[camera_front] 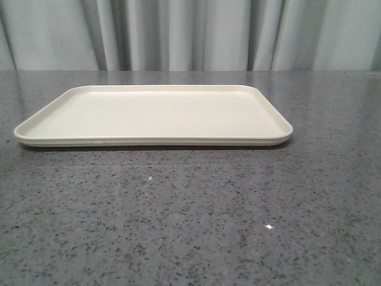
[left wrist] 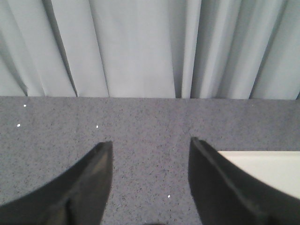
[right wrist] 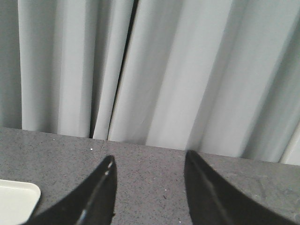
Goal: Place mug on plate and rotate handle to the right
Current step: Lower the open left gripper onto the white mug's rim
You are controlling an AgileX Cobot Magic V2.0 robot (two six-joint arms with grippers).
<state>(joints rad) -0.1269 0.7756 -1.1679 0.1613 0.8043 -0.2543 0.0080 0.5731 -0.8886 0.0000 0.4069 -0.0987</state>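
The plate (camera_front: 153, 116), a large flat cream-white rectangular tray with a low rim, lies on the grey table in the middle of the front view, with nothing on it. A corner of it shows in the left wrist view (left wrist: 267, 168) behind one finger, and in the right wrist view (right wrist: 14, 201). The mug and its handle are out of view in every frame. My left gripper (left wrist: 151, 143) is open and empty over bare table beside the plate. My right gripper (right wrist: 149, 157) is open and empty over bare table. Neither gripper shows in the front view.
The grey speckled table (camera_front: 190, 226) runs back to a pale grey curtain (camera_front: 190, 33) along its far edge. The curtain fills the upper part of both wrist views (left wrist: 140, 47) (right wrist: 164, 70).
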